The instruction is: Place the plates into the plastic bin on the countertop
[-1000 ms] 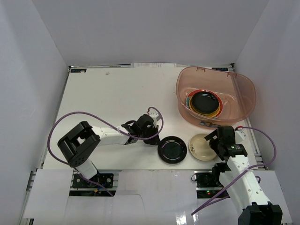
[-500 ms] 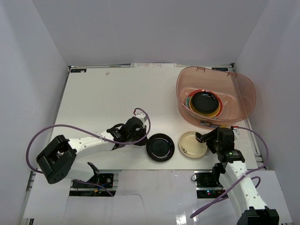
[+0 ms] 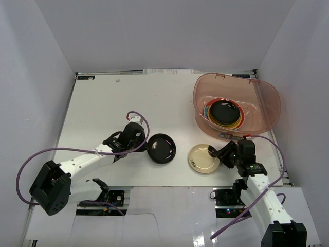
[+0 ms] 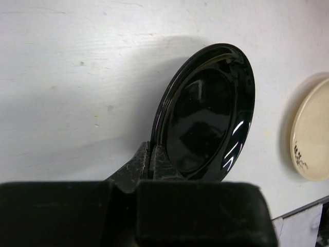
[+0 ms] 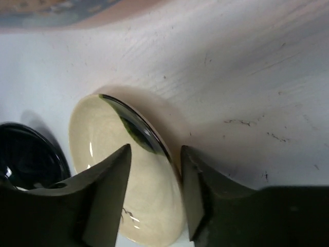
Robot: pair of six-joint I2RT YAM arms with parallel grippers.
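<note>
Left wrist view: the left gripper (image 4: 152, 154) is clenched on the near rim of a black plate (image 4: 205, 118), which juts out tilted ahead of its jaws. The right gripper (image 5: 155, 151) straddles the rim of a cream plate (image 5: 103, 134); I can't tell whether it pinches. The bin (image 3: 270, 103), with stacked plates (image 3: 224, 113) inside, sits beyond the right jaws.

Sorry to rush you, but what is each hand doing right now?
Left hand: closed on the black plate, gripping its rim.
Right hand: closing on the cream plate, straddling its rim.
</note>
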